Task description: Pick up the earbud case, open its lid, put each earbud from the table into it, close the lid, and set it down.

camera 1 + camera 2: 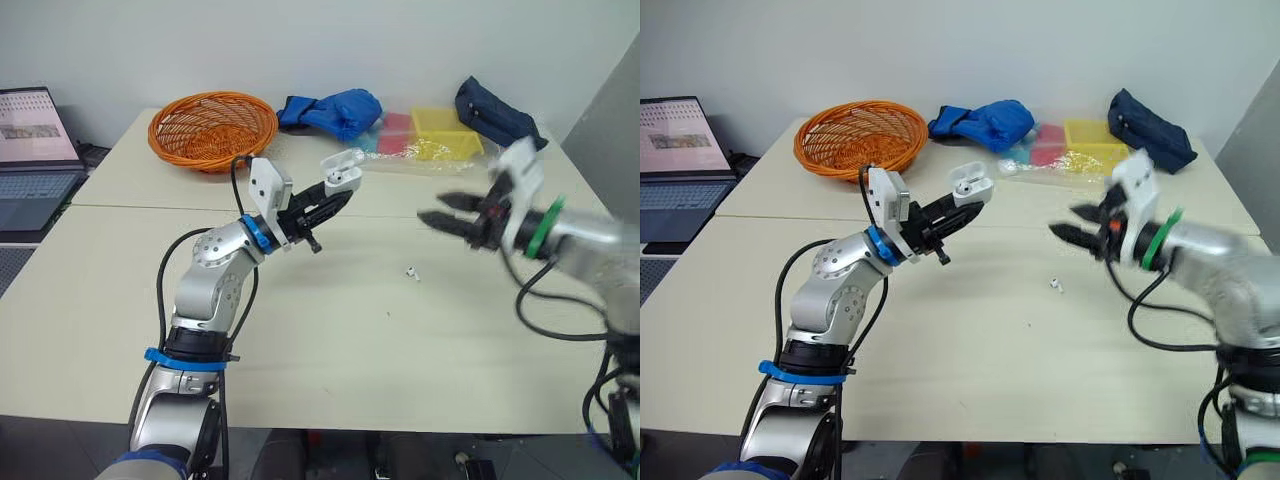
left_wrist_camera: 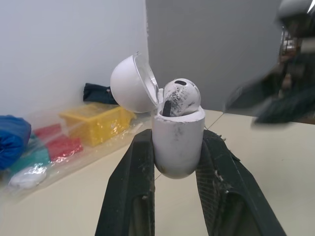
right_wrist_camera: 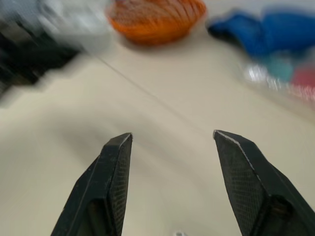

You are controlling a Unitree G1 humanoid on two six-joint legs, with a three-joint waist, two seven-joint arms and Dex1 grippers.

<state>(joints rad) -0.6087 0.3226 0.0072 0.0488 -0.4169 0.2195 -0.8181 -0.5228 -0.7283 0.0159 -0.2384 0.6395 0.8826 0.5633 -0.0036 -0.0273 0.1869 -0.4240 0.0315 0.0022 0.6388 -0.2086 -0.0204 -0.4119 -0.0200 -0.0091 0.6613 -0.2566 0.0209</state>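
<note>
Left claw [image 1: 340,195] pinches the earbud case [image 2: 177,142] by its lower body between both fingers, holding it above the tabletop [image 1: 330,340] just above the frame's centre, with the lid swung open. One case, two earbuds: the seated earbud [image 2: 181,97] sits in the case, and the loose earbud [image 1: 411,271] lies on the tabletop right of centre, lower than both claws. Right claw [image 1: 432,207] hovers at centre right, spread wide and empty, apart from the case. One orange basket [image 1: 212,128] sits upper left.
</note>
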